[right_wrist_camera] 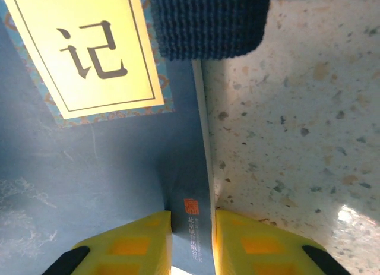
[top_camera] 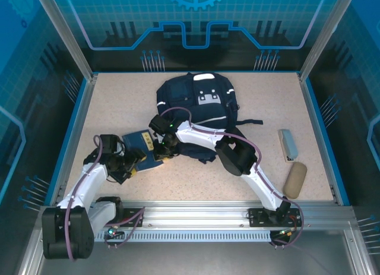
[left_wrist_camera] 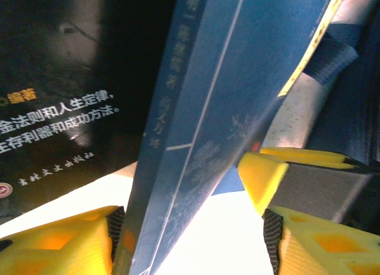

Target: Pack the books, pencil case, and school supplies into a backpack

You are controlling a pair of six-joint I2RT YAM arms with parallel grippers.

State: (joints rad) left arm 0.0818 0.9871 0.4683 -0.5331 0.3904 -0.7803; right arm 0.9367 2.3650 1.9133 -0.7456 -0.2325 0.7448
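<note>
On the left, the left gripper [left_wrist_camera: 185,215] has its jaws apart, straddling a blue book [right_wrist_camera: 89,168] that stands tilted on edge. One yellow finger [left_wrist_camera: 59,242] sits close against the cover, and the other is clear of it. The likely trouble starts here. If these jaws close off-centre, or too late, the book could tip flat onto the dark cover [left_wrist_camera: 53,79] beside it. If both arms pull at once, the thin cover could bend or tear. In the middle, the right gripper [right_wrist_camera: 193,233] is clamped on the book's narrow edge, a small hold that I judge could slip. A navy strap [right_wrist_camera: 208,19] lies across the book's corner and may snag it when lifted. The backpack [top_camera: 199,97] rests at the middle of the far edge of the tabletop [top_camera: 267,103], and whether its mouth is open cannot be told. A closed mouth would block the book. The book lies left of centre, toward the near edge. The left arm reaches forward, bent low. The right arm stretches from the near-right corner across to the left, elbow raised, wrist pointing down.
</note>
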